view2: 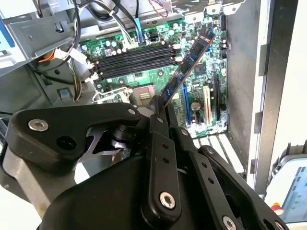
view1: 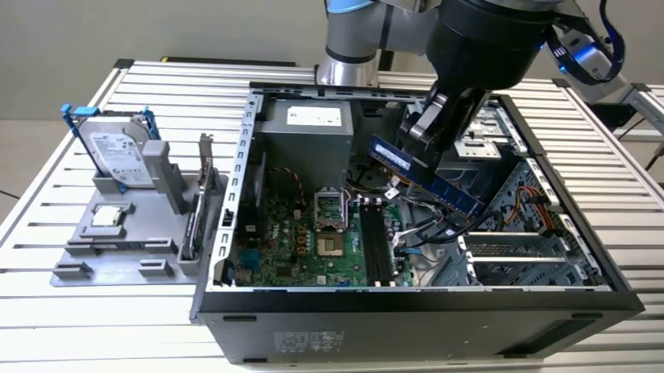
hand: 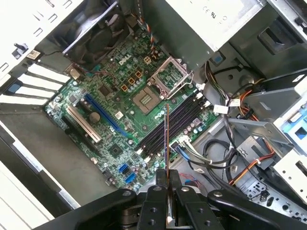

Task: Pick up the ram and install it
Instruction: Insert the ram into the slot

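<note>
Exterior view, starting at its left: a grey holder (view1: 120, 241) sits on the slatted table (view1: 62, 326). A silver hard drive (view1: 114, 151) stands upright in it in a blue frame. A dark card (view1: 200, 198) with a metal bracket stands on edge at the holder's side, just beside the computer case (view1: 415, 318). The case lies open, with the green motherboard (view1: 295, 233) flat on its floor. The black slots (view1: 375, 245) run along the motherboard's edge toward the exterior view's right, and they are bare.

Further right and higher, the ram (view1: 428, 177) hangs in the air inside the case, above a bundle of cables (view1: 441, 229). It is tilted, with its lower end toward the exterior view's right, and it is clear of the slots. The gripper (view1: 424, 141) has its fingers clamped on the ram's middle part.

In the second wrist view the gripper (view2: 160, 114) pinches the ram (view2: 189, 62) near its middle, and one half reaches out over the motherboard (view2: 144, 86) near the slots (view2: 134, 57). In the first wrist view the ram (hand: 166, 139) is seen edge-on as a thin strip rising from the gripper (hand: 167, 175) across the slots (hand: 175, 120).
</note>
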Controlling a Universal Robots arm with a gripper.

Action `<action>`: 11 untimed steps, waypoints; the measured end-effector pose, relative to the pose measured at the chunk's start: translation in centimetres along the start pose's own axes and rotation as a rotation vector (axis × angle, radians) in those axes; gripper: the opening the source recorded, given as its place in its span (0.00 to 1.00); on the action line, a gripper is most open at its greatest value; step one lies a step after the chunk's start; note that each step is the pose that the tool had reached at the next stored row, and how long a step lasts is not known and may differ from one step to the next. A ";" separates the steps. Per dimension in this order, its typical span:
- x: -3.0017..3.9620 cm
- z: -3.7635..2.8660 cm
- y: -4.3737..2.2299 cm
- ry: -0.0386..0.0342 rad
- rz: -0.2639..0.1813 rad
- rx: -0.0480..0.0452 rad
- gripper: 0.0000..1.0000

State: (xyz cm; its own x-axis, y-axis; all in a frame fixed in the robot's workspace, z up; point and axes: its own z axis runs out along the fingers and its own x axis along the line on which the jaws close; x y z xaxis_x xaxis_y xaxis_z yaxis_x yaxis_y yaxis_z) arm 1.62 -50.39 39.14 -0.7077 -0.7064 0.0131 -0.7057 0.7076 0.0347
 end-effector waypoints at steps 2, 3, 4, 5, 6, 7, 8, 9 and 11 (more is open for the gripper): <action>0.00 0.00 0.00 -0.0004 0.011 -0.0001 0.00; -0.01 0.00 -0.01 -0.0006 0.016 -0.0002 0.00; -0.01 0.00 -0.01 -0.0008 0.022 -0.0003 0.00; -0.01 0.00 -0.01 -0.0010 0.027 -0.0004 0.00; -0.01 0.00 -0.01 -0.0012 0.032 -0.0004 0.00; -0.01 0.00 -0.01 -0.0013 0.038 -0.0005 0.00; -0.01 0.00 -0.01 -0.0015 0.043 -0.0006 0.00; -0.01 0.00 -0.01 -0.0017 0.048 -0.0006 0.00; -0.01 0.00 -0.01 -0.0020 0.058 -0.0008 0.00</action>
State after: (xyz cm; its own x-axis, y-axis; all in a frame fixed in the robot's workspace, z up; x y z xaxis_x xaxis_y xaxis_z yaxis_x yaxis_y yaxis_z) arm 1.63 -50.39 39.14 -0.7474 -0.6643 0.0130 -0.6636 0.7473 0.0347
